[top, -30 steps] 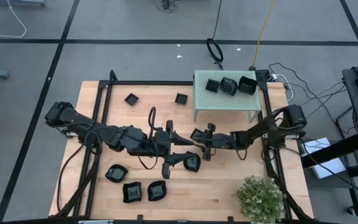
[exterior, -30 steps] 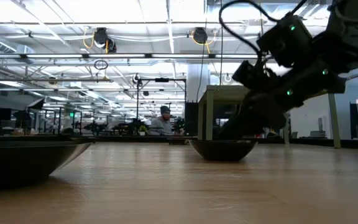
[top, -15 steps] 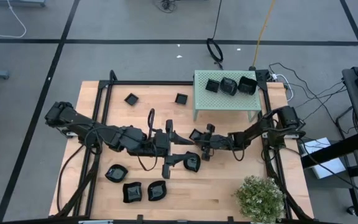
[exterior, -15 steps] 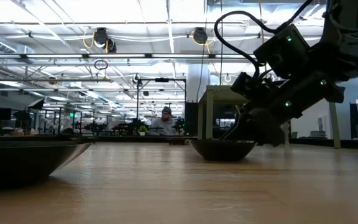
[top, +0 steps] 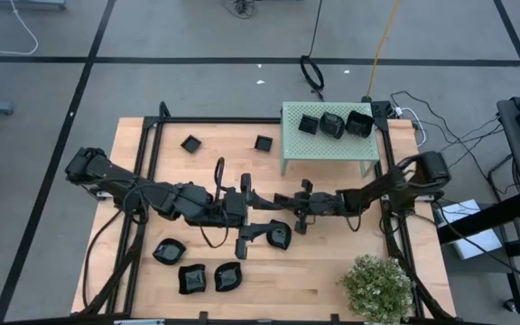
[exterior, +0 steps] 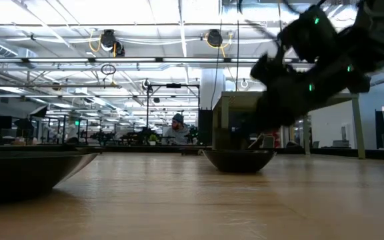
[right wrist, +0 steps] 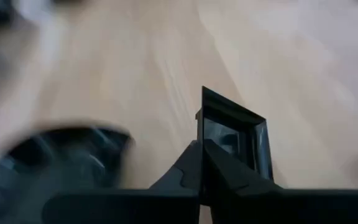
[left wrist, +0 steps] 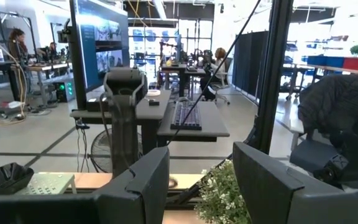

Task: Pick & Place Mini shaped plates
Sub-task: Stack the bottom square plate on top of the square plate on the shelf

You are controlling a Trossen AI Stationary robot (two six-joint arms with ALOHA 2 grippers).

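A small square black plate point(right wrist: 235, 134) is in my right gripper point(right wrist: 202, 146), which is shut on it at mid-table point(top: 292, 202), in front of the pale green stand point(top: 328, 149). Three black plates point(top: 332, 125) sit on top of that stand. My left gripper point(left wrist: 197, 186) hangs level and open, high over a wavy black plate point(top: 280, 236) that lies flat on the table. Nothing is between its fingers. Other black plates lie on the wood at the far left point(top: 190, 143) and near left point(top: 192, 279). My right gripper pinches one side rim point(right wrist: 205, 124) of the square plate between its two fingers. The fingers slant down from the table's right side. The plate stands tipped up beside the fingertips; whether its lower edge still touches the table I cannot tell.
A potted plant point(top: 377, 284) stands at the near right corner. A black frame rail point(top: 269, 120) runs along the table's far side. In the low view a plate point(exterior: 239, 160) rests on the wood under the blurred right arm, and another point(exterior: 25, 170) is close to the camera.
My right gripper has stayed low at the square plate and has just shut on it. My left arm has kept still.
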